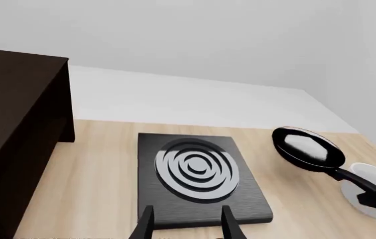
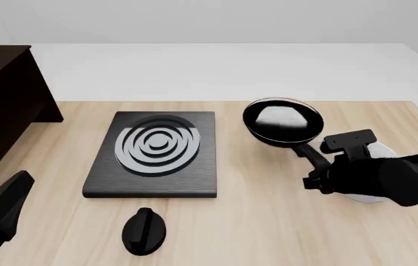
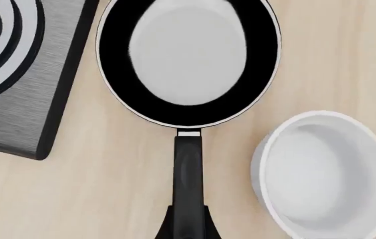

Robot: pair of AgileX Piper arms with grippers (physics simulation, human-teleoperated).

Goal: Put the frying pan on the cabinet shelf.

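Note:
The frying pan (image 2: 281,122) is small, round and black with a glossy inside and a thin pale rim. It sits right of the stove plate with its long handle pointing toward me. My right gripper (image 2: 319,173) is shut on the end of the handle (image 3: 188,199). In the left wrist view the pan (image 1: 306,147) looks slightly raised off the table. The dark brown cabinet (image 2: 2,88) stands at the far left and also shows in the left wrist view (image 1: 15,124); only its top and side show. My left gripper (image 1: 188,230) is open and empty at the front left (image 2: 16,191).
A square black stove plate (image 2: 157,152) with grey rings lies mid-table. A white bowl (image 3: 327,169) stands right of the pan handle, mostly hidden behind my right arm in the front view. A small black rounded object (image 2: 144,230) lies in front of the stove plate.

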